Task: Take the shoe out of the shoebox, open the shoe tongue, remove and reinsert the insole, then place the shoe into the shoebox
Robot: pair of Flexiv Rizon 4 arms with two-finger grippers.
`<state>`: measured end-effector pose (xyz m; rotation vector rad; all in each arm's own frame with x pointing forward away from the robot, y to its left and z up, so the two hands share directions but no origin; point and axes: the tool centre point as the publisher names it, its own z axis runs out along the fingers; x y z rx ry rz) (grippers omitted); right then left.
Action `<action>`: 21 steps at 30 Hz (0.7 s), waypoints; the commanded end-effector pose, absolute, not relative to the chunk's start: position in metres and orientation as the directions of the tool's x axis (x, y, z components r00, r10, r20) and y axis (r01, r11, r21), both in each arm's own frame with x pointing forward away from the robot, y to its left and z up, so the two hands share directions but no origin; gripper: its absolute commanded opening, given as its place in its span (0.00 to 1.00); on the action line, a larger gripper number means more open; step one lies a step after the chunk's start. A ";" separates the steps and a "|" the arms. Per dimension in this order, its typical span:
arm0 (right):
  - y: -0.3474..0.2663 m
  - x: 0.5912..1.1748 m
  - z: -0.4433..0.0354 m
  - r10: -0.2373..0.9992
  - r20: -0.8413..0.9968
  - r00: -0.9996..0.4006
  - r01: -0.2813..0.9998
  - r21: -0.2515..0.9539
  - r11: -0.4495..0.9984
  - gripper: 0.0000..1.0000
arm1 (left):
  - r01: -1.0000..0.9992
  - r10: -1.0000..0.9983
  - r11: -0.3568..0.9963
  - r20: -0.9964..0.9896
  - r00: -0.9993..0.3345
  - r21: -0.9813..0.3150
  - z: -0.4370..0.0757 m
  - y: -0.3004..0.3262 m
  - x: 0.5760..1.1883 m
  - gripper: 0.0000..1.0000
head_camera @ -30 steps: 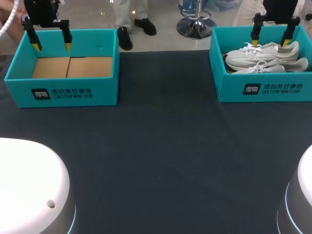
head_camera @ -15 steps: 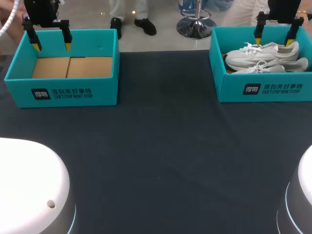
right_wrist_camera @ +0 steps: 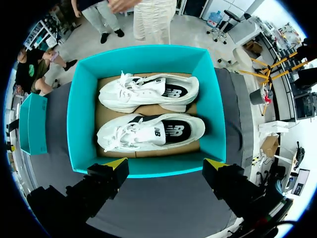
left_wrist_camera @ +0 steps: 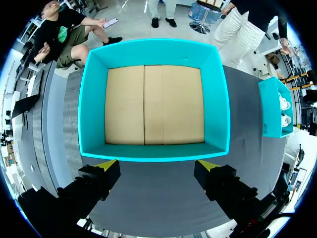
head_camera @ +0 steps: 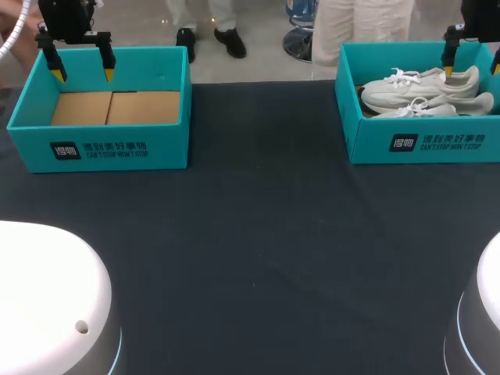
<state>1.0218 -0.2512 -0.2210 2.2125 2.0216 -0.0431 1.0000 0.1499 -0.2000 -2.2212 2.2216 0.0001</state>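
Note:
Two white sneakers lie side by side on their soles in the teal shoebox [head_camera: 422,141] at the far right: one shoe [head_camera: 418,86] behind, the other shoe [head_camera: 449,105] in front. In the right wrist view both shoes [right_wrist_camera: 148,92] [right_wrist_camera: 151,131] lie ahead of my right gripper [right_wrist_camera: 166,164], toes pointing the same way. My right gripper [head_camera: 471,69] hangs open above the heel end of the box, holding nothing. A second teal box [head_camera: 101,148] at the far left is empty, showing its cardboard floor [left_wrist_camera: 153,104]. My left gripper [head_camera: 82,75] [left_wrist_camera: 157,166] hangs open over it.
The dark tablecloth [head_camera: 258,219] stretches between the two boxes and toward the near edge. My arms' white rounded bases [head_camera: 47,297] [head_camera: 480,312] fill the near corners. From the left wrist, the shoes' box [left_wrist_camera: 275,111] shows far off to one side.
My right gripper has shifted to the right, from over the shoes' middle to over their heel end. The left arm and both shoes have not moved.

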 end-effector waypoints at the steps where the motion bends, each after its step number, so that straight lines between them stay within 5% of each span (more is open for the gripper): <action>1: -0.264 1.031 -0.232 0.987 -0.129 0.093 0.994 0.076 -0.083 1.00 | -1.000 -1.000 0.000 0.000 0.000 0.000 -0.200 0.150 1.000 1.00; 21: -0.304 1.049 -0.287 0.983 -0.131 0.128 0.990 0.067 -0.120 1.00 | -1.000 -1.000 0.000 0.000 0.000 0.000 -0.200 0.150 1.000 1.00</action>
